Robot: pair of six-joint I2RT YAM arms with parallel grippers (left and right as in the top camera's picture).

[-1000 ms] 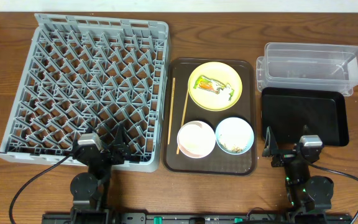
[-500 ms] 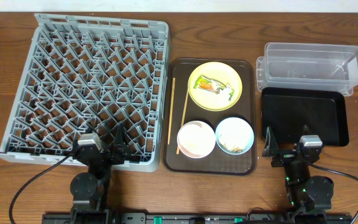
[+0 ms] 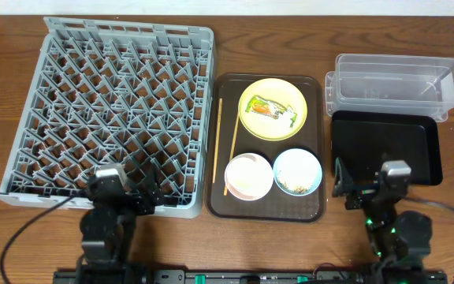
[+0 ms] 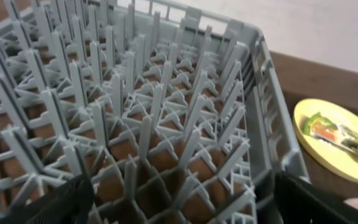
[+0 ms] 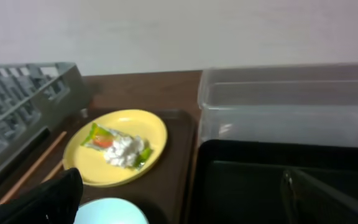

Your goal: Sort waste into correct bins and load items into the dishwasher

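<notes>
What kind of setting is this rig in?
Probably a lab tabletop mock-up of a dish-clearing station, not a real kitchen: a grey dish rack sits directly on a wooden table, beside a brown serving tray with a littered yellow plate, and a clear tub and black tray stand as bins.

The overhead camera is looking straight down from high above the table (image 3: 6, 47), taking in the grey dish rack (image 3: 109, 118), the brown serving tray (image 3: 258, 209), the clear tub (image 3: 392, 79) and the black tray (image 3: 385, 146) together. The left wrist camera is sitting low and close, seemingly at the rack's near right corner, facing away across the pegs. The right wrist camera is peering low over the black tray toward the far wall (image 5: 166, 31). Both wrist views are catching the yellow plate (image 4: 334, 167) and part of the rack.
</notes>
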